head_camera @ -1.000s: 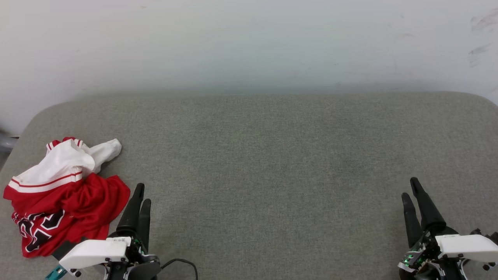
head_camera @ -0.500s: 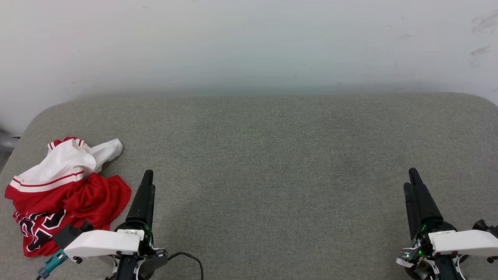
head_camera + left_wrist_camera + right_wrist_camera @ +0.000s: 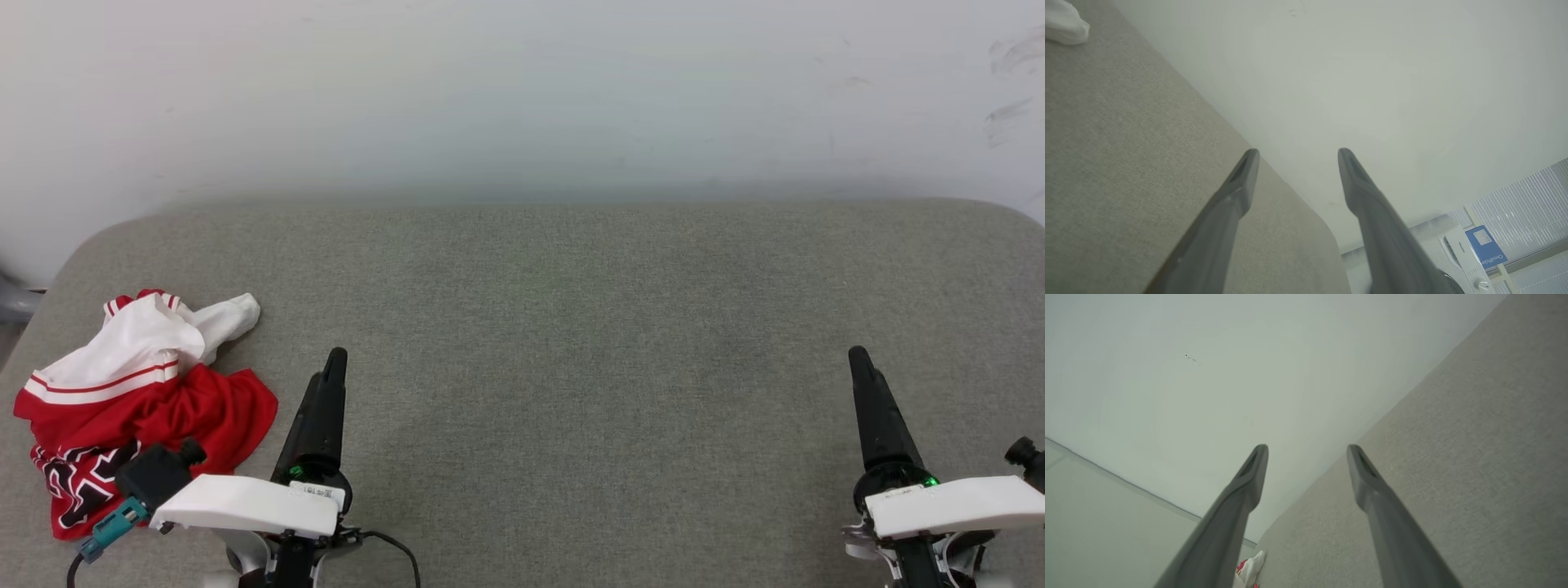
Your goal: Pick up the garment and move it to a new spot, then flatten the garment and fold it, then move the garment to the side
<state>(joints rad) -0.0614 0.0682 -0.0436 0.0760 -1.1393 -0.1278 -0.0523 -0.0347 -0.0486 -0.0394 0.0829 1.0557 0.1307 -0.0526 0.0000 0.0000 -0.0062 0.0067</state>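
The garment [image 3: 139, 400], a red jersey with white sleeves and black-and-white lettering, lies crumpled at the left end of the grey cushion [image 3: 571, 327]. A white tip of the garment [image 3: 1063, 26] shows at the left wrist view's top left, and a small bit of the garment [image 3: 1250, 568] at the bottom of the right wrist view. My left gripper [image 3: 333, 359] hovers just right of the heap, turned edge-on. In the left wrist view my left gripper [image 3: 1294, 153] stands open and empty. My right gripper [image 3: 857, 356] hangs near the cushion's right end, and in its wrist view the right gripper [image 3: 1307, 449] is open and empty.
A pale wall [image 3: 522, 98] runs behind the cushion. A white appliance with a blue label [image 3: 1474, 253] and a ribbed panel [image 3: 1527, 196] stand beyond the cushion's end in the left wrist view. A black cable [image 3: 392, 551] trails from my left wrist.
Both wrists have rolled, so each pair of fingers now lines up edge-on in the head view. Both grippers have risen slightly. The garment has not moved.
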